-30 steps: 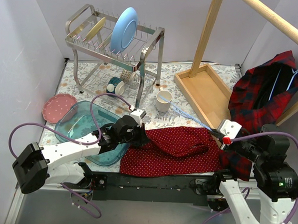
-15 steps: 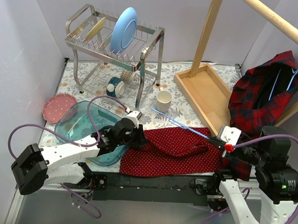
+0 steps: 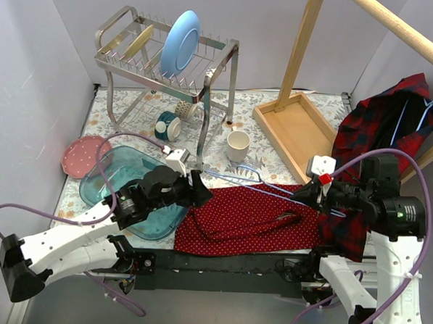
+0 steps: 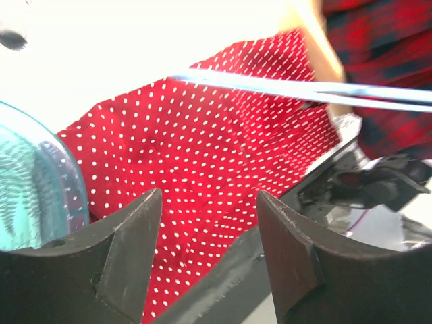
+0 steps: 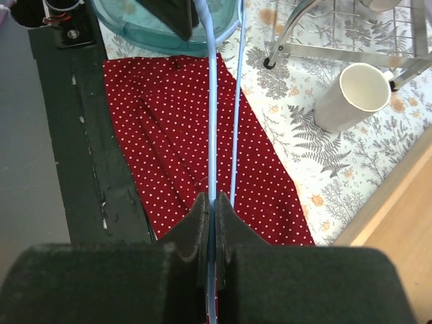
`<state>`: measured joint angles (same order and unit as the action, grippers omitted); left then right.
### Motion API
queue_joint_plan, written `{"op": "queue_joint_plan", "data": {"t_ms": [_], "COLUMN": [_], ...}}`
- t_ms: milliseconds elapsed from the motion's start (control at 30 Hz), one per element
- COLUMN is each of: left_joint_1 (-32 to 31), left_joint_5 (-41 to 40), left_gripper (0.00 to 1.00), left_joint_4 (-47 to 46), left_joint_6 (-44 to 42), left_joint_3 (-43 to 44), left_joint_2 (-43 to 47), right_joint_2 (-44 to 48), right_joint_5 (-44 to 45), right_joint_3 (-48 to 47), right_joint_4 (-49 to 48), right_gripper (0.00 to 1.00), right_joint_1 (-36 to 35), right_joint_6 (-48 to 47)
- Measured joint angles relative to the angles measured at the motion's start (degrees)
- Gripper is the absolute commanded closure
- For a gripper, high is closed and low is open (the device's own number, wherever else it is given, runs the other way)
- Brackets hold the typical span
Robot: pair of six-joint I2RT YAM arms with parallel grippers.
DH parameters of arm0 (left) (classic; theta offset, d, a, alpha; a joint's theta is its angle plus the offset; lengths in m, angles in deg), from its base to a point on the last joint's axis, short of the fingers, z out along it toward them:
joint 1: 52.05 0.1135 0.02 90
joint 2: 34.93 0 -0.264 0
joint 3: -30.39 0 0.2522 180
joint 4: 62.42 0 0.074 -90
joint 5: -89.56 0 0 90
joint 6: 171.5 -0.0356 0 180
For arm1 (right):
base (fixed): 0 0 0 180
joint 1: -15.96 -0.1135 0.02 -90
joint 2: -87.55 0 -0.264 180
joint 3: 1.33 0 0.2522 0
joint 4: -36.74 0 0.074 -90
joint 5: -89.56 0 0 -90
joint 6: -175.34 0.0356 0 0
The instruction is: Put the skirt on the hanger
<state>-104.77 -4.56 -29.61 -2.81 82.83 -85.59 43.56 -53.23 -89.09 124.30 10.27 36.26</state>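
The skirt (image 3: 250, 218), bright red with small white dots, lies flat along the table's near edge. My left gripper (image 3: 198, 191) hovers over its left end, open, and nothing sits between its dark fingers (image 4: 131, 250); the left wrist view shows the skirt (image 4: 202, 155) below them. My right gripper (image 3: 304, 198) is shut on the light blue wire hanger (image 3: 252, 183), which reaches left above the skirt toward the left gripper. In the right wrist view the hanger (image 5: 210, 101) runs straight out from the closed gripper (image 5: 212, 202) over the skirt (image 5: 175, 135).
A teal glass dish (image 3: 113, 186) sits under the left arm, with a pink plate (image 3: 85, 155) beside it. Behind stand a metal dish rack (image 3: 164, 58), a white cup (image 3: 238, 145) and a wooden tray (image 3: 298, 130). A plaid shirt (image 3: 378, 134) hangs at the right.
My left gripper has opened, let go of the skirt's left end and risen. The right gripper has swung the hanger left over the skirt.
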Motion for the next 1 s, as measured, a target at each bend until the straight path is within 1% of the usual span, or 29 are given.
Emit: {"op": "queue_joint_plan", "data": {"t_ms": [33, 67, 167, 233, 333, 467, 733, 867, 1000], "left_joint_1": [0.0, 0.0, 0.0, 0.0, 0.0, 0.0, 0.0, 0.0, 0.0], "left_joint_5": [-0.4, -1.1, -3.5, -4.3, -3.3, 1.8, 13.9, 19.1, 22.2], "left_gripper": [0.4, 0.35, 0.28, 0.28, 0.25, 0.23, 0.25, 0.26, 0.29], "left_joint_4": [1.8, 3.5, 9.1, 11.3, 12.3, 12.5, 11.7, 9.4, 8.7], "left_joint_6": [0.2, 0.2, -0.2, -1.6, -5.0, -13.2, -29.4, -34.2, -35.6], "left_joint_3": [1.2, 2.3, 5.1, 6.4, 7.5, 8.3, 8.9, 9.1, 9.0], "left_joint_2": [1.2, 2.8, 8.4, 12.3, 16.3, 15.6, 13.2, 13.1, 12.1], "right_joint_2": [-0.7, -1.2, -2.8, -3.9, -6.7, -10.2, -11.2, -13.6, -18.4], "right_joint_5": [-0.3, -0.6, -1.7, -2.3, -3.0, -3.0, -2.1, -1.5, -0.9], "right_joint_3": [0.0, 0.0, 0.6, 1.9, 4.4, 6.6, 7.0, 7.0, 7.0], "right_joint_4": [0.1, 0.2, 0.2, 0.3, 0.3, 0.4, 0.9, 1.1, 1.1], "right_gripper": [0.99, 0.99, 0.99, 0.99, 0.99, 0.99, 0.99, 0.99, 0.99], "right_joint_1": [0.0, -0.1, -1.5, -3.5, -8.6, -15.0, -20.2, -23.3, -24.5], "right_joint_6": [-0.3, -0.5, -0.9, -1.2, -1.5, -1.5, -1.5, -1.4, -1.2]}}
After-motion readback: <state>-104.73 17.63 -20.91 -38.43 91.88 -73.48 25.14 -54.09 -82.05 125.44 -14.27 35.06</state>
